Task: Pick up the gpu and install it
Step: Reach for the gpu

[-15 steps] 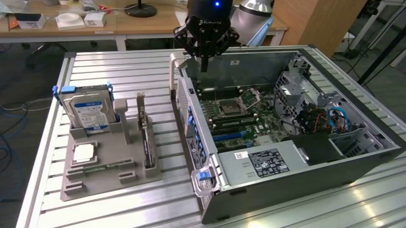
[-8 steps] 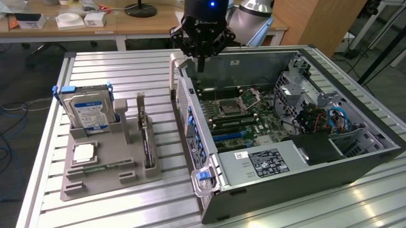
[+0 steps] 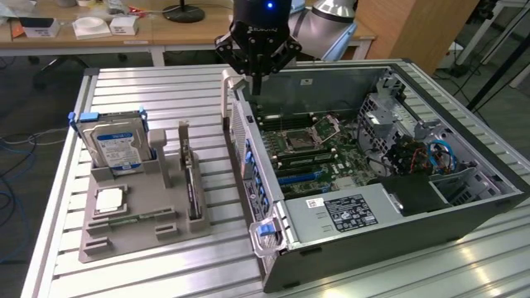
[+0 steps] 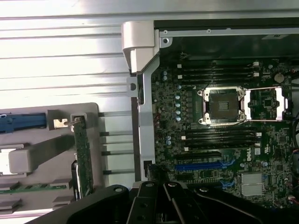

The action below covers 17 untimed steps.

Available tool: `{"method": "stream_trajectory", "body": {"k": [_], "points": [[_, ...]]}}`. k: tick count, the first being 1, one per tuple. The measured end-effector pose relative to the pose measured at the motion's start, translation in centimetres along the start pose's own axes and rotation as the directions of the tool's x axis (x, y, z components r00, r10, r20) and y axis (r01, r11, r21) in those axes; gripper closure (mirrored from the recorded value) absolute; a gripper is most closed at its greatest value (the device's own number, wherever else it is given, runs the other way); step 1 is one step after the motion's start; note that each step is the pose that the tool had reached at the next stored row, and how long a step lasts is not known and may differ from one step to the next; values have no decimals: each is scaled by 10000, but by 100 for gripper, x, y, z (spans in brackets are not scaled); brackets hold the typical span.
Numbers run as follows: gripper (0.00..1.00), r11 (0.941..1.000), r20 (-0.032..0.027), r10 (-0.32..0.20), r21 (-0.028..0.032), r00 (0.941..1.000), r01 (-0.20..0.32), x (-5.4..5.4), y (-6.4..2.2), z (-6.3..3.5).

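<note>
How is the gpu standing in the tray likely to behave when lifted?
Probably stiff: the gpu is a thin flat board standing on edge in the gray tray. Being so narrow, it likely tips if nudged sideways. Probably light for its size.

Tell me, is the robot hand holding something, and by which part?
Nothing. The hand is shut and empty; the gpu stands in the grey tray.

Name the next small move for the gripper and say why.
Probably travel toward the exterior view's left, over the gpu: the gripper hangs shut and empty above the computer case wall, while the gpu stands upright in the grey holder.
</note>
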<state>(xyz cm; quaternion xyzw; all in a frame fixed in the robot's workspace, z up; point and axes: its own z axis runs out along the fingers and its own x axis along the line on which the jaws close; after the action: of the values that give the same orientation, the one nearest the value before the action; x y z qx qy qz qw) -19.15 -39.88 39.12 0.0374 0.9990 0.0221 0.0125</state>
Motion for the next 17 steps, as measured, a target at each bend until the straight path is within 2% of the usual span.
{"method": "stream_trajectory", "body": {"k": [17], "points": [[89, 10000, 1, 0, 0, 10000, 0, 235, -18, -1]]}}
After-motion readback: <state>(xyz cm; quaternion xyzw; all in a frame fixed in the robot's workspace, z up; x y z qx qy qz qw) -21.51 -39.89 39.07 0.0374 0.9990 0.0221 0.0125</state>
